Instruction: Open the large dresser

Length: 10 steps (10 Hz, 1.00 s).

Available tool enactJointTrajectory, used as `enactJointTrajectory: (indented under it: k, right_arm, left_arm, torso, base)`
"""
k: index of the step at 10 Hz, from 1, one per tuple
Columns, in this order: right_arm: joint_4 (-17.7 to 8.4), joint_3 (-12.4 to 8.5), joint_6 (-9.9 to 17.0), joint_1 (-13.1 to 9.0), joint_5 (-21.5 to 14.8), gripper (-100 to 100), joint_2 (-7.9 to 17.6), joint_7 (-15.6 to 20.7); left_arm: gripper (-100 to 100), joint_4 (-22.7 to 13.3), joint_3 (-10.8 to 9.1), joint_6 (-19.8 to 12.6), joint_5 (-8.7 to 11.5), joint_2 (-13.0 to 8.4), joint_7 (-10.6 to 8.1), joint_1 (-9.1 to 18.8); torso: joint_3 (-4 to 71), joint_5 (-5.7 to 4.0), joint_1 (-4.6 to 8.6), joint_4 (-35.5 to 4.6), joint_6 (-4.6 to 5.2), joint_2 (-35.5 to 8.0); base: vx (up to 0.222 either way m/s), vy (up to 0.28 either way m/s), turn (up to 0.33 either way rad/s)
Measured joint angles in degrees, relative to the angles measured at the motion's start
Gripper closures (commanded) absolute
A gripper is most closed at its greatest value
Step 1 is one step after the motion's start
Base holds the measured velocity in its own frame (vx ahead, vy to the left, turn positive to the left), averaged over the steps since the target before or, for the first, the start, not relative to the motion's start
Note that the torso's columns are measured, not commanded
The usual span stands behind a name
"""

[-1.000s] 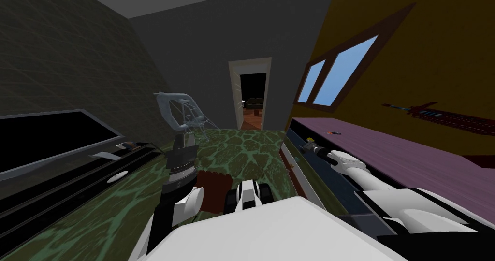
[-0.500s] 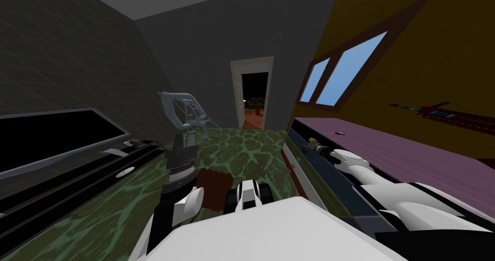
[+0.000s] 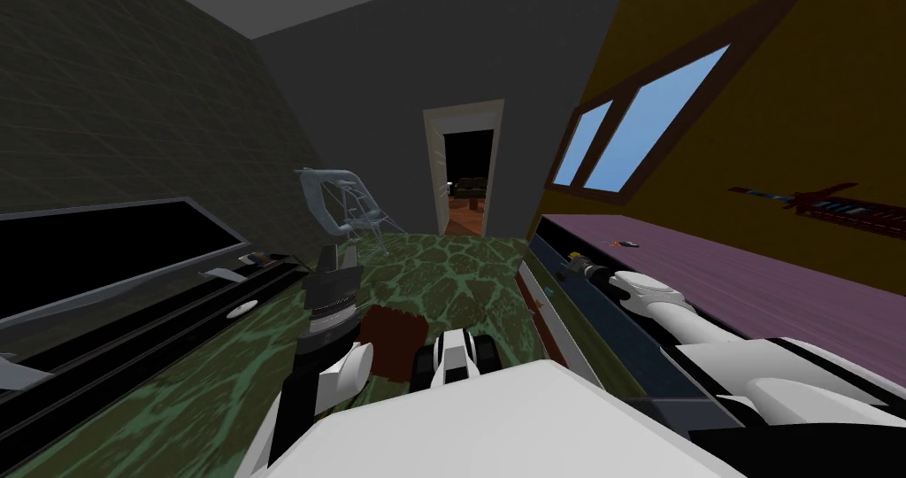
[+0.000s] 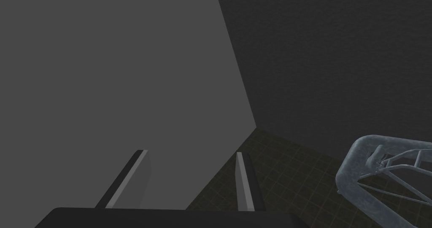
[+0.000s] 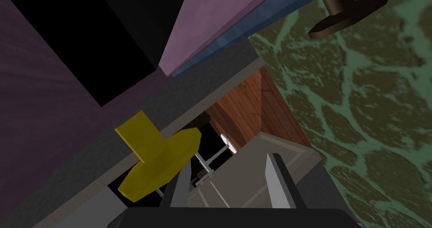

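While I stand on green patterned carpet [image 3: 451, 269], purple-topped dresser [image 3: 708, 265] along my right under a window [image 3: 637, 119], right gripper [image 5: 228, 164] spread — yellow handle [image 5: 156, 153] beside one finger [image 5: 175, 189], left gripper [image 4: 190, 153] released, doorway [image 3: 464, 176] ahead.

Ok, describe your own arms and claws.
Both arms have white shells over dark joints: the left arm shows a dark ribbed section, the right arm a rounded white forearm with a black wrist. The left claw and right claw each have two thin grey blades on a dark box.
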<state>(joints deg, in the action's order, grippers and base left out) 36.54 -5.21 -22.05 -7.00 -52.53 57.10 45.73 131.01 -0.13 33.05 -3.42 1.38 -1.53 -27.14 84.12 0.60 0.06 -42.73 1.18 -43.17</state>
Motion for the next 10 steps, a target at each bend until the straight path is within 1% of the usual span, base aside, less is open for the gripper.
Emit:
enactJointTrajectory:
  k: [1, 2, 3, 4, 5, 6, 7, 8, 9, 10]
  right_arm:
    - [-1.5, -0.4, -0.1, -1.0, -0.1, -100, -0.1, 0.6]
    - [-3.5, -0.6, -0.5, -2.3, -0.5, -100, 0.0, 2.1]
    - [-7.8, -2.3, -2.2, -4.7, -0.3, -100, -0.5, 5.7]
    - [-6.3, -2.0, -1.9, -3.2, -0.4, -100, -0.2, 5.7]
    - [-6.0, -1.5, -1.4, -3.4, -0.6, -100, 0.0, 5.1]
    - [-5.1, -1.4, -1.3, -2.7, -0.5, -100, 0.5, 4.3]
    - [-1.3, -0.2, 0.3, -0.5, -0.9, -100, 1.1, 1.3]
    - [-1.9, -0.6, 0.5, -1.0, -0.8, -100, 0.4, 1.4]
    - [-0.1, -0.3, 1.2, 0.5, -0.9, -100, 0.7, 0.8]
    - [-3.0, -1.1, -0.2, -1.6, -0.7, -100, 0.6, 2.4]
  left_arm:
    - [0, 0.0, 0.00, 0.0, 0.0, 0.0, 0.00, 0.0]
    - [0, 0.0, 0.00, 0.0, 0.0, 0.0, 0.00, 0.0]
    - [0, 0.0, 0.00, 0.0, 0.0, 0.0, 0.00, 0.0]
    - [0, 0.0, 0.00, 0.0, 0.0, 0.0, 0.00, 0.0]
    - [0, 0.0, 0.00, 0.0, 0.0, 0.0, 0.00, 0.0]
    - [0, 0.0, 0.00, 0.0, 0.0, 0.0, 0.00, 0.0]
    - [0, 0.0, 0.00, 0.0, 0.0, 0.0, 0.00, 0.0]
    - [0, 0.0, 0.00, 0.0, 0.0, 0.0, 0.00, 0.0]
    - [0, 0.0, 0.00, 0.0, 0.0, 0.0, 0.00, 0.0]
    - [0, 0.0, 0.00, 0.0, 0.0, 0.0, 0.00, 0.0]
  torso:
    - [0.0, 0.02, -0.07, 0.0, 0.02, 0.0]
    - [0.0, 0.07, -0.03, 0.0, 0.14, 0.0]
    - [0.0, 0.01, 0.04, 0.0, 0.22, 0.0]
    - [-0.1, 0.01, 0.08, 0.0, 0.34, -0.1]
    - [-0.1, 0.04, 0.09, 0.0, 0.21, -0.1]
    - [-0.1, 0.06, 0.03, 0.0, 0.25, -0.1]
    - [-0.1, 0.07, -0.11, 0.0, 0.18, -0.2]
    - [-0.1, 0.06, -0.08, 0.0, 0.18, -0.1]
    - [-0.1, 0.09, -0.08, 0.0, 0.22, -0.1]
    - [0.0, 0.11, 0.00, 0.0, 0.19, -0.1]
  base:
    - [-0.022, 0.021, 0.017]
    - [-0.014, 0.019, 0.025]
    - [0.002, -0.002, 0.011]
    - [0.000, 0.000, 0.000]
    - [0.000, 0.000, 0.000]
    - [0.000, 0.000, 0.000]
    - [0.000, 0.000, 0.000]
    - [0.000, 0.000, 0.000]
    - [0.000, 0.000, 0.000]
    - [0.009, -0.009, 0.030]
